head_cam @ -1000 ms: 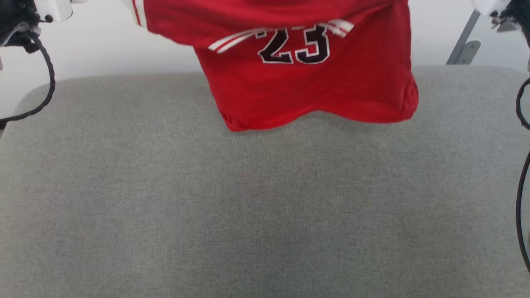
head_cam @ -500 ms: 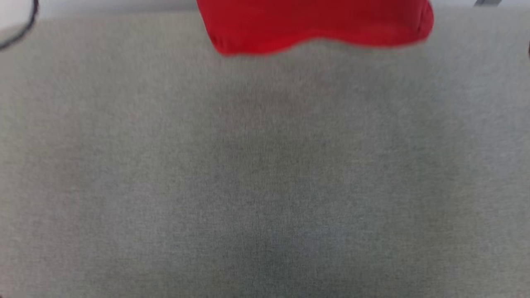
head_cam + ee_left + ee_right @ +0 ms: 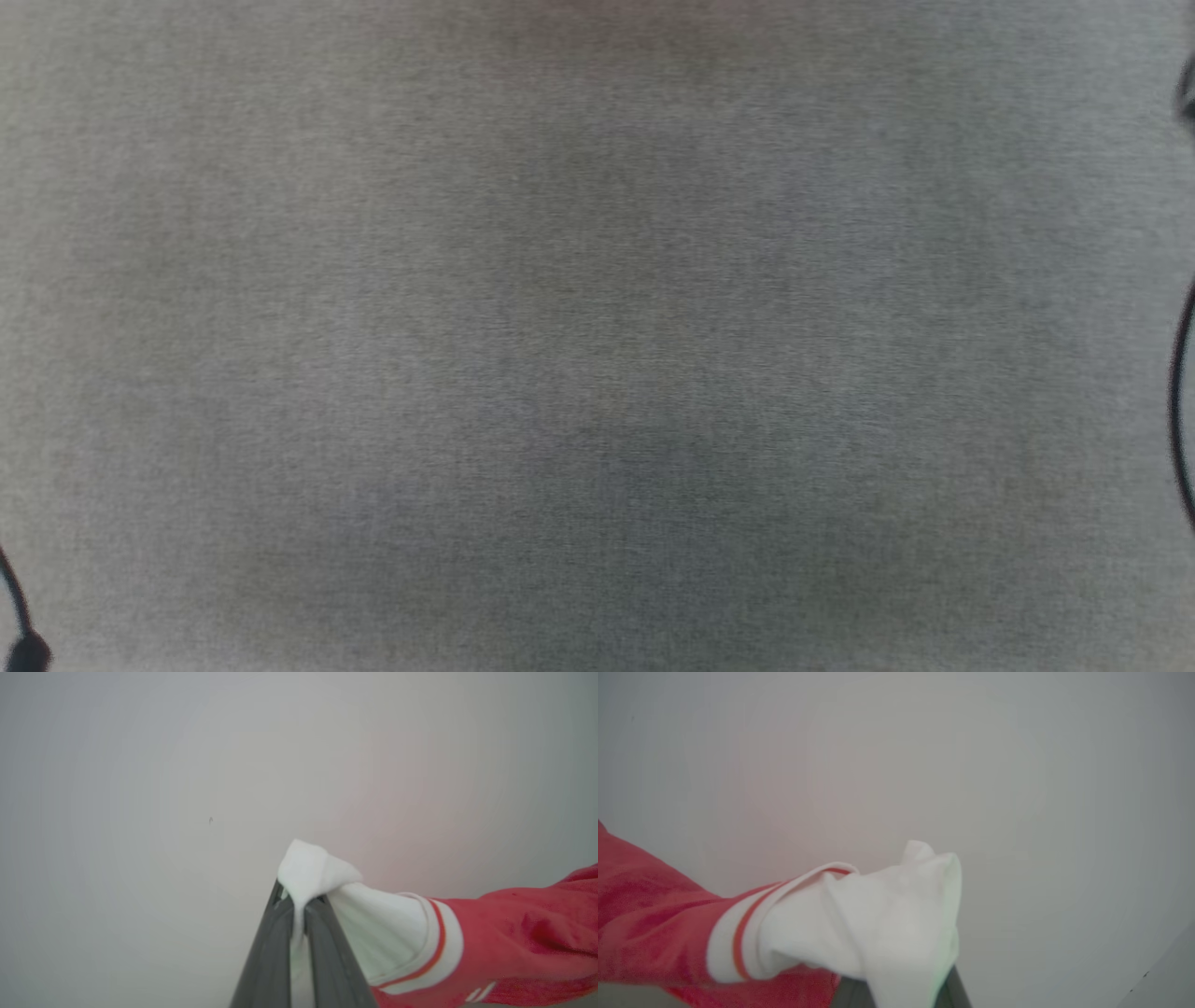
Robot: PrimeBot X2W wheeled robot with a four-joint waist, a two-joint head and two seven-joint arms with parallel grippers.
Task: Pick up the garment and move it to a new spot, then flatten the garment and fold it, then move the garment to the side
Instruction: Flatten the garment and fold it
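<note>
In the left wrist view the garment (image 3: 514, 938) is bright red with a white cuff band and thin red stripes. My left gripper (image 3: 299, 903) is shut on the tip of that white cuff, and the red cloth trails off to the right. In the right wrist view another white cuff of the garment (image 3: 887, 914) is bunched over my right gripper (image 3: 903, 980), whose dark fingers (image 3: 955, 989) barely show under the cloth. The red body hangs to the left. Both cuffs are held up in front of a plain pale wall.
The head view looks down on a grey fabric-covered surface (image 3: 597, 336). Thin black cables cross its right edge (image 3: 1182, 411) and lower left corner (image 3: 17, 607). A pale wall (image 3: 187, 788) stands behind the held cuffs.
The head camera has tilted downwards, so the hanging red garment slid up and out of its picture, leaving the grey surface. Both grips appear unchanged.
</note>
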